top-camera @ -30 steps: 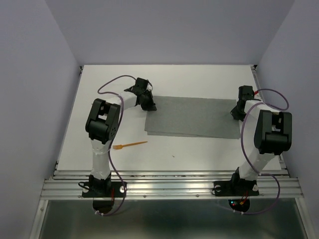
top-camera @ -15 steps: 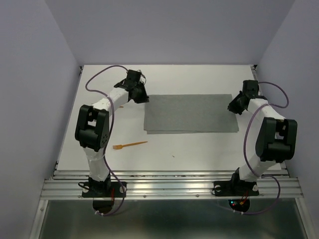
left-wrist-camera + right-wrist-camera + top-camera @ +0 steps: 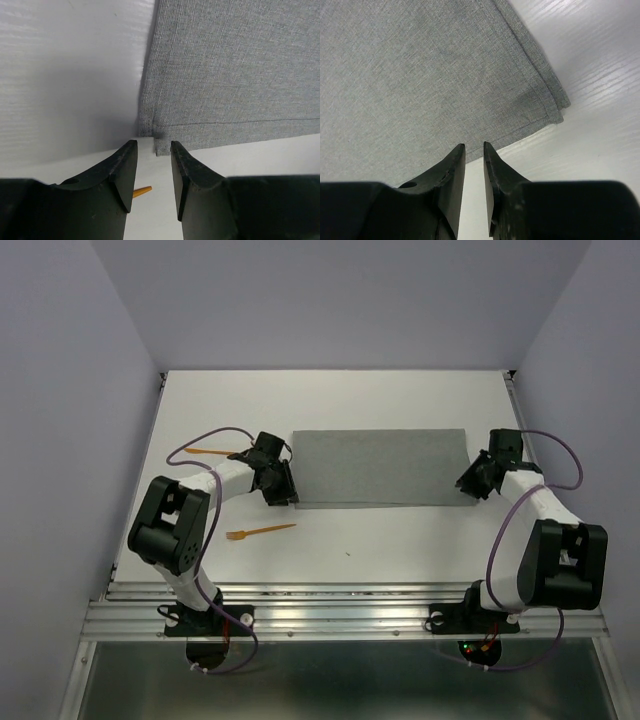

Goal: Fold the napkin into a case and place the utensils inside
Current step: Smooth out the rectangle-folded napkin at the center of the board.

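Napkin [image 3: 380, 468] lies folded mid-frame on the worktop [image 3: 400, 540]. Your left hand [image 3: 154, 150] and right hand [image 3: 474, 150] just released it, jaws parted and empty, seemingly ready to regrip its lower corners.

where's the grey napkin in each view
top external: napkin mid-table, a wide grey oblong.
left wrist: fills the upper right, one corner at bottom centre.
right wrist: fills the upper left, one corner at mid right.
shared landmark: the white table beside it.
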{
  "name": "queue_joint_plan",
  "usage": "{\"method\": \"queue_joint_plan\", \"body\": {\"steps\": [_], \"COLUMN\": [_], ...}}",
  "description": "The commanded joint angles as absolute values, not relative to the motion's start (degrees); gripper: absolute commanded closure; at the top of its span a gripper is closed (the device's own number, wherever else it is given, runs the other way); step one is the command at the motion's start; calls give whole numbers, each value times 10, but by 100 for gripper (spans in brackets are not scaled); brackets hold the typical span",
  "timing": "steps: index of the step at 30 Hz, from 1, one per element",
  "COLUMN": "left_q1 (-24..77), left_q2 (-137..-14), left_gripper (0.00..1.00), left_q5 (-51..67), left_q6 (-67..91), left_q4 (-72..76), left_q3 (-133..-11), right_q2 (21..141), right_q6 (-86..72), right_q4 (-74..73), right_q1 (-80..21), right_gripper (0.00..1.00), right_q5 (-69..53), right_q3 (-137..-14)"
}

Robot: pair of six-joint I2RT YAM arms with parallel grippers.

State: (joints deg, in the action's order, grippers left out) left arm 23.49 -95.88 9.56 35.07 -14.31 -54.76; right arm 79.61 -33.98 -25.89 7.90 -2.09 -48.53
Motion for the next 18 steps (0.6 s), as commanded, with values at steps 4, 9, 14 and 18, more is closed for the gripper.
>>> {"method": "queue_joint_plan", "body": {"steps": [4,9,14,18], "left_q1": [243,250,255,259], "left_q2": [-935,-959,-974,-983], "left_gripper": [55,59,60,75], "left_q5": [57,33,22,25], "left_q6": [372,374,371,370], "left_q4": [-125,-122,-120,-117], "left_q3": [-537,-550,-552,-551], "right_q2": [784,786,777,778], "right_q6": [-327,-329,-328,-330], "right_q4": [-255,-253,-257,-256], "right_q1": [81,81,81,81], "right_gripper": [73,73,73,73], "right_q5": [-25,-29,-22,-22], "right_q3": [-489,-488,-482,-476]}}
